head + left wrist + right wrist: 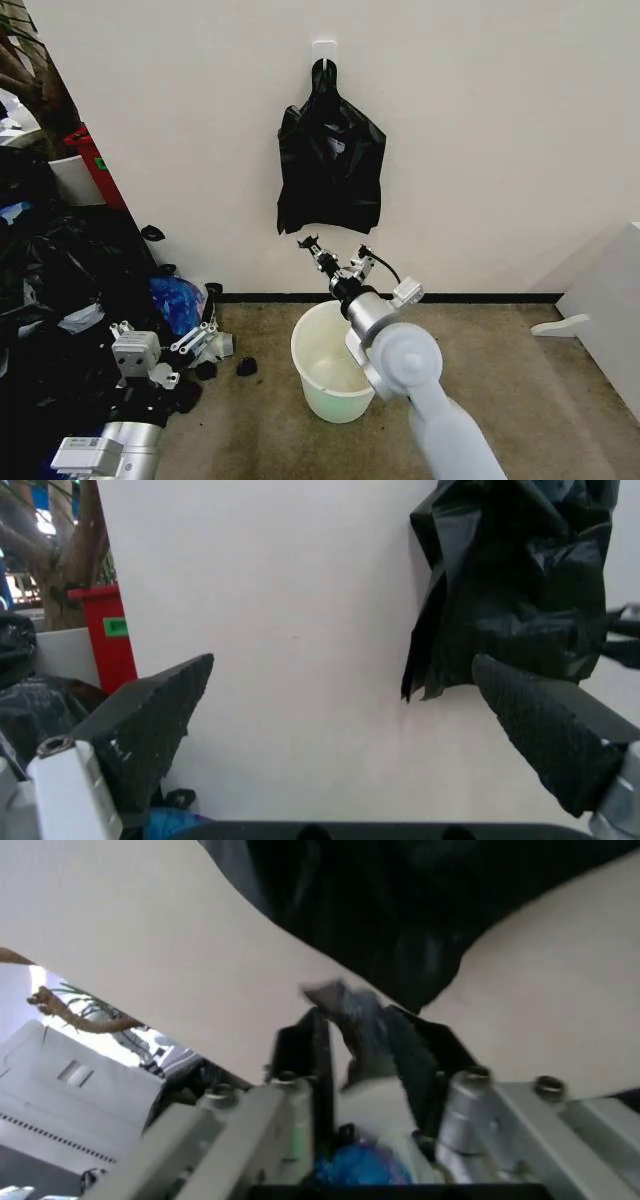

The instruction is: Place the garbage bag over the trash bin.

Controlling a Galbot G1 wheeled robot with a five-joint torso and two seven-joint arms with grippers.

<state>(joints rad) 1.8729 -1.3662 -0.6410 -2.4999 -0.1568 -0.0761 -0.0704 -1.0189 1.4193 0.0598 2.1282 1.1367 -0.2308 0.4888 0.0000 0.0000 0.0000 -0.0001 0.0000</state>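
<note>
Black bags on the wall hook, white bin open on the floor below.

The garbage bag (330, 160) is thin, glossy and crinkled black plastic, hanging limp and flat against the far wall from a white hook (323, 50), its lower edge ragged. The trash bin (322, 378) is a small round white bucket with a rolled rim and faint greenish tint, standing upright on the floor, nearer than the bag and directly below it, unlined.

Black garbage bag (330, 160) — white trash bin (325, 365).

Head high; wrists near hanging bags (330, 160).
</note>
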